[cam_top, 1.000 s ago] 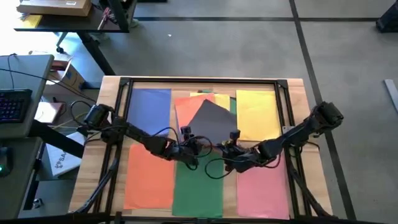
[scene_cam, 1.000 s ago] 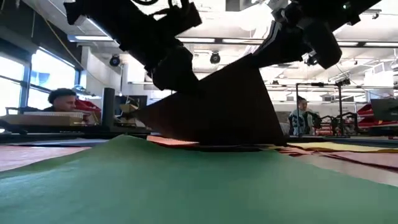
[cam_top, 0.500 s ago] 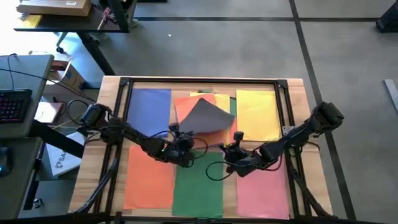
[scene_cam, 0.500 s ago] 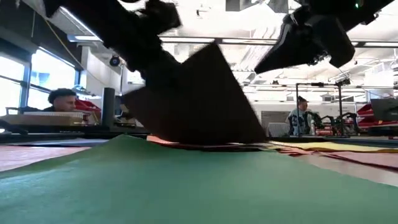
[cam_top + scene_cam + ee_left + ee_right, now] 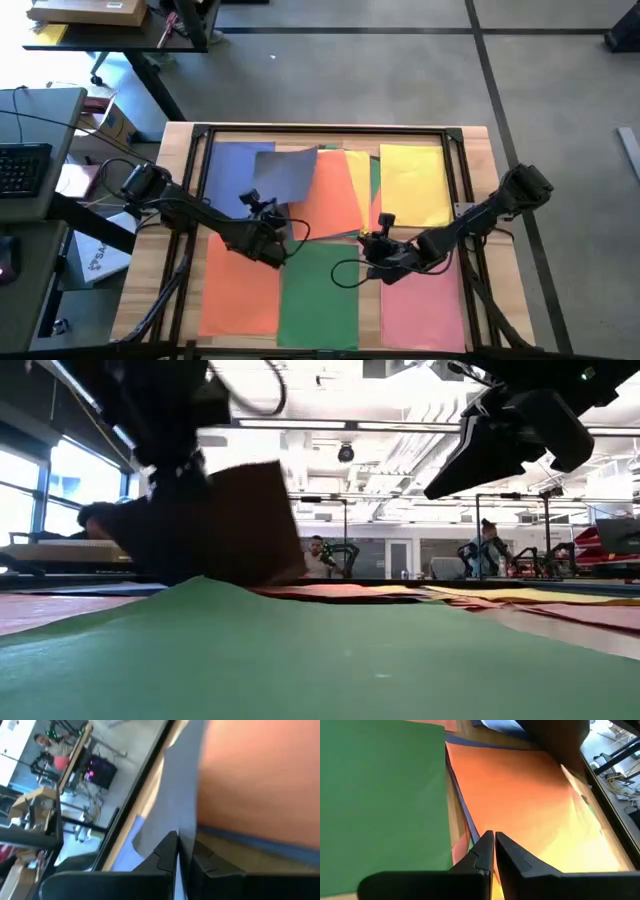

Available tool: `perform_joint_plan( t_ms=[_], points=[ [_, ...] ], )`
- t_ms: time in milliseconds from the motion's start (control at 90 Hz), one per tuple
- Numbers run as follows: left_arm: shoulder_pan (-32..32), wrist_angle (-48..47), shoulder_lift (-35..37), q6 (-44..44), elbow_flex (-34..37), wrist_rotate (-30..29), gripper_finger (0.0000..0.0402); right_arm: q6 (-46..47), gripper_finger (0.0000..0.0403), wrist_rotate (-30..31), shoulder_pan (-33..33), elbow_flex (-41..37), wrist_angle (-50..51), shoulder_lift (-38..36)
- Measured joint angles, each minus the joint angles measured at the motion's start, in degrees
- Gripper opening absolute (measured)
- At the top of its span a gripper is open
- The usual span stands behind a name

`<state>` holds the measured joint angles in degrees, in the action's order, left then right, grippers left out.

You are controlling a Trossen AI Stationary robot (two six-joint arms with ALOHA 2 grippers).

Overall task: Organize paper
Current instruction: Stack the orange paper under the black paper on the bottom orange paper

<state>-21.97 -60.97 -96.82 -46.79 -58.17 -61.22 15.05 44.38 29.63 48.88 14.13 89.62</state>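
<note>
Left gripper (image 5: 262, 208) pinching the grey sheet (image 5: 287, 172) by its near edge; sheet lifted, ahead of the fingers, overlapping the blue sheet (image 5: 232, 165) and the orange sheet (image 5: 335, 195) at centre. In the left wrist view the fingers (image 5: 167, 855) are pressed together on the sheet's edge. Right gripper (image 5: 372, 240) fingers pressed together, holding nothing, hovering at the near edge of the centre orange sheet, green sheet (image 5: 318, 295) just beside it, pink sheet (image 5: 422, 305) on its other side.

Dark grey sheet (image 5: 288, 172) over blue sheet (image 5: 232, 170); orange sheet (image 5: 335, 195), green sheet (image 5: 318, 290), yellow sheet (image 5: 412, 183), pink sheet (image 5: 422, 305).
</note>
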Motion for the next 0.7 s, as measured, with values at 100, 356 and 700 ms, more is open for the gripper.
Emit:
perform_joint_plan(
  t_ms=[100, 356, 700],
  points=[
    [0.2, 0.1, 0.0, -2.1, 3.0, 3.4, 0.0, 0.0, 0.0, 0.0, 0.0, 0.0, 0.0, 0.0],
    [0.0, 4.4, 0.0, -6.0, 10.3, 7.2, 0.0002, 0.1, 0.0, 0.0, 0.0, 0.0, -0.2, 0.0],
    [-1.5, 14.4, 0.0, -1.8, 13.9, 13.0, 0.0108, -4.3, 0.0007, -10.1, -2.9, 0.0, -2.0, 0.0]
  ],
)
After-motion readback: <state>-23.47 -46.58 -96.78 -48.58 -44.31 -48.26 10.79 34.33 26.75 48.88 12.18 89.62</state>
